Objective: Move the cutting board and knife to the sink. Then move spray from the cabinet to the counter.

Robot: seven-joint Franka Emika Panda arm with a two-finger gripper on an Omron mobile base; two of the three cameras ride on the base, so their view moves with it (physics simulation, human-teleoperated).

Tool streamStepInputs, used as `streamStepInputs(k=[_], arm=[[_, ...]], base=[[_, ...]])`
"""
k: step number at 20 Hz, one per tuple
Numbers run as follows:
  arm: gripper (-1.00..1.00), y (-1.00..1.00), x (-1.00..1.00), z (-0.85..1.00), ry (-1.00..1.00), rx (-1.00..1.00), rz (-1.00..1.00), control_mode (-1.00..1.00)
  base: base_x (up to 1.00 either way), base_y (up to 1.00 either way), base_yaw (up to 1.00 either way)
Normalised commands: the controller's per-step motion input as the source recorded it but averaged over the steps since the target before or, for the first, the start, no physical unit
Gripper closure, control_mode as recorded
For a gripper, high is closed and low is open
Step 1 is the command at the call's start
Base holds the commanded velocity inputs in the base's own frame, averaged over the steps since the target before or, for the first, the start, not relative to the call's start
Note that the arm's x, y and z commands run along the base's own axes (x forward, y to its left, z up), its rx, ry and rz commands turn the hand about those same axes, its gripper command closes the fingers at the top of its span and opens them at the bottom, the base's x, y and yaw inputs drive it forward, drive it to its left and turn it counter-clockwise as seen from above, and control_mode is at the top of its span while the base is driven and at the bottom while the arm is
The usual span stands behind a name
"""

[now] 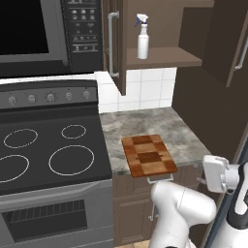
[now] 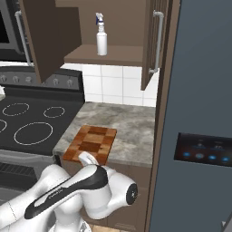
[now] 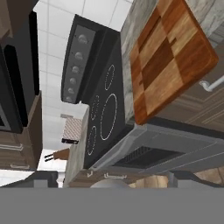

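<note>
The checkered cutting board [image 1: 148, 155] [image 2: 90, 144] [image 3: 170, 57] lies on the counter [image 1: 145, 123] right of the stove, its front end over the edge. The white spray [image 1: 142, 36] [image 2: 101, 38] stands upright on the shelf of the open cabinet [image 1: 167, 57]. My gripper [image 3: 111, 178] is open and holds nothing, hanging low in front of the counter, right of the board; its white hand [image 1: 215, 173] faces the board. Beyond the stove, a small brown and dark object [image 3: 56, 154] lies on the far counter; it may be the knife. The sink is out of view.
The black stovetop [image 1: 48, 150] and oven sit left of the board, with the microwave [image 1: 43, 29] above. The open cabinet door [image 1: 116, 43] juts out over the counter. A tall grey fridge [image 2: 199, 113] walls the right side. A checkered thing [image 3: 72, 130] sits past the stove.
</note>
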Motion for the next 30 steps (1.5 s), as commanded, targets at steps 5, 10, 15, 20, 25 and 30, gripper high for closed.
streamStepInputs(k=[5, 10, 15, 20, 25, 30], arm=[[-1.00, -0.16, 0.00, -0.08, 0.00, 0.03, 0.00, -1.00], [-1.00, -0.04, 0.07, -0.06, 0.00, 0.00, 0.00, -1.00], [-1.00, 0.00, 0.17, -0.06, 0.00, 0.00, 0.00, -1.00], [-1.00, 0.00, 0.17, -0.09, 0.00, 0.00, 0.00, -1.00], [-1.00, 0.00, 0.09, -0.12, 0.00, 0.01, 0.01, -1.00], [-1.00, 0.00, 0.07, -0.16, 0.00, 0.01, 0.02, -1.00]], base=[[0.00, 0.00, 0.00], [0.00, 0.00, 0.00], [0.00, 0.00, 0.00], [0.00, 0.00, 0.00], [0.00, 0.00, 0.00], [0.00, 0.00, 0.00]])
